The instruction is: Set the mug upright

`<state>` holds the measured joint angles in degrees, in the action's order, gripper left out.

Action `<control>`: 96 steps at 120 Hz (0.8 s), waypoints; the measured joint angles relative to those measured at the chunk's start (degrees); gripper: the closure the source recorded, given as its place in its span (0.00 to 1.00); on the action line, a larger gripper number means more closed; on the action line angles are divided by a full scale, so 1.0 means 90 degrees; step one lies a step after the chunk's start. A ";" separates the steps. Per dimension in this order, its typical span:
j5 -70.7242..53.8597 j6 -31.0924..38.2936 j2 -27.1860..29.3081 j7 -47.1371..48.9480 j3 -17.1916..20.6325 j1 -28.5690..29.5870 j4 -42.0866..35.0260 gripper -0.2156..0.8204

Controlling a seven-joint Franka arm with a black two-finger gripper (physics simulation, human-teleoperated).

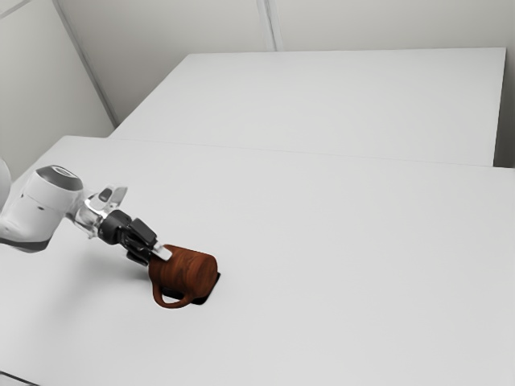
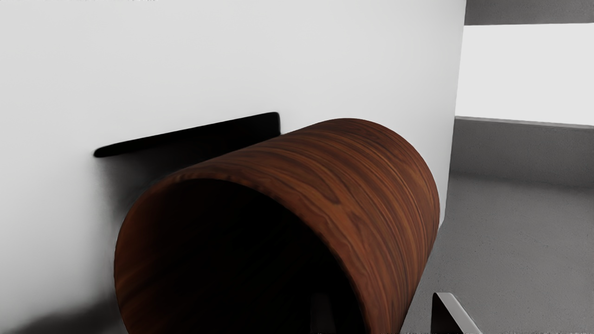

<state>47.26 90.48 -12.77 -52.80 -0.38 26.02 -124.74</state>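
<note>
On the worktop point(image 1: 338, 241), one brown mug point(image 1: 191, 273), lying on its side, mouth towards the tool point(image 2: 385, 308), fingers apart astride its wall; advised handling: grip squarely, lift slightly, turn base-down slowly.

The mug point(image 1: 189, 272) looks like smooth, dark-grained wood.
</note>
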 joint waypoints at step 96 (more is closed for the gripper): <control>-0.0206 -0.0020 0.0875 -0.0009 0.0480 -0.0061 -0.0028 0.97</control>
<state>45.40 90.30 -4.89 -52.88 3.94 25.47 -124.99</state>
